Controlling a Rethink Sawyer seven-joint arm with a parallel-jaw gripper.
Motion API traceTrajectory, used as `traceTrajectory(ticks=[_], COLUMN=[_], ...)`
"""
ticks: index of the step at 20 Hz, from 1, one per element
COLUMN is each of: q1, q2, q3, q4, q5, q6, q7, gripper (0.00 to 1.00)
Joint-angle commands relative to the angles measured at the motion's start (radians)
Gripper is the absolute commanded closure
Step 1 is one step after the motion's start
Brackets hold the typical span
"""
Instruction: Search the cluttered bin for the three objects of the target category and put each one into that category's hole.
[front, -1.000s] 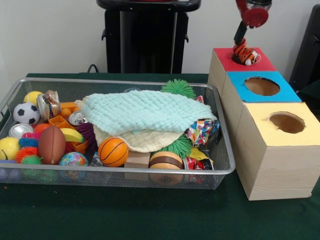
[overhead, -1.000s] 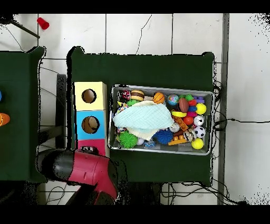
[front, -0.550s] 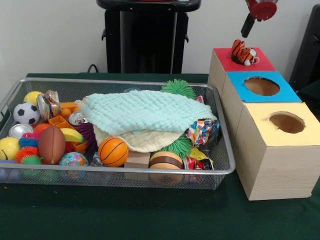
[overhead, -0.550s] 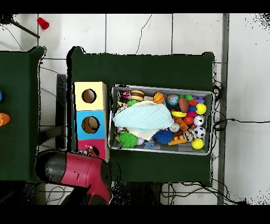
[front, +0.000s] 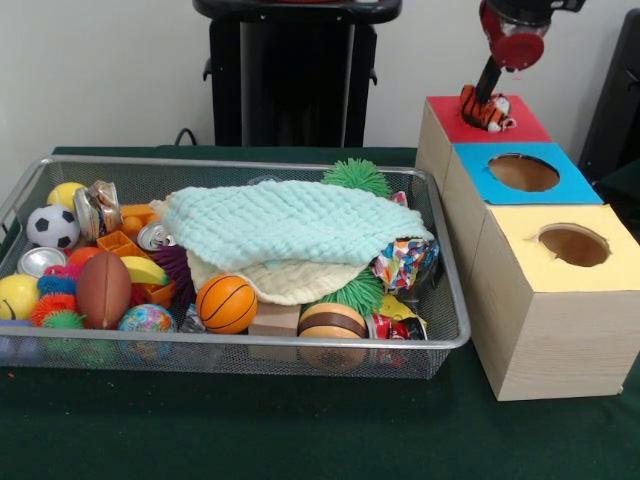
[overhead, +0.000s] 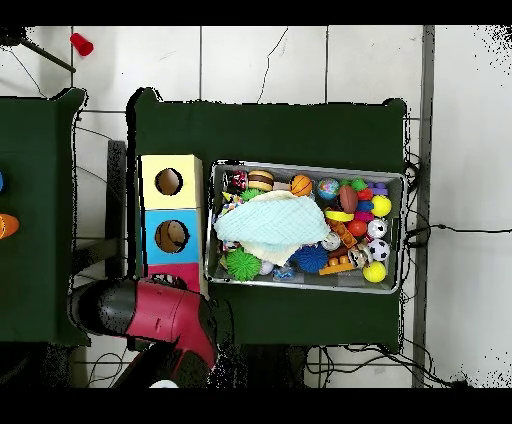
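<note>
A stuffed tiger toy (front: 485, 109) lies on the red box top (front: 524, 127), over its hole. My gripper (front: 487, 84) hangs from the red and black arm (front: 513, 30) and reaches down to the tiger's upper side; whether it grips the toy is unclear. In the overhead view the arm (overhead: 150, 311) covers the red box and hides the gripper and the tiger. The wire bin (front: 250, 341) holds a mint cloth (front: 290, 225) spread over a cream one, with balls, cans and toys around it.
A blue box (front: 565, 186) and a yellow box (front: 520, 262) stand in line with the red one, each with an open round hole. In the bin lie a basketball (front: 226, 302), a football (front: 103, 290), a soccer ball (front: 52, 226) and green spiky balls (front: 356, 176).
The gripper rose away from the tiger, leaving it on the red box, then came back down to it. The tiger shifted slightly. The bin's contents have not moved.
</note>
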Motion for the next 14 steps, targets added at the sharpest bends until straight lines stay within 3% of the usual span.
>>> traceTrajectory(ticks=[1,10,14], q1=[-0.062,-0.069,-0.060], q2=[0.111,0.158,0.129], q3=[0.152,0.172,0.158], q4=[0.020,0.002,0.001], q5=[0.071,0.078,0.074], q6=[-0.178,-0.219,-0.170], q7=[0.112,0.113,0.115], gripper=[1.00,1.00,1.00])
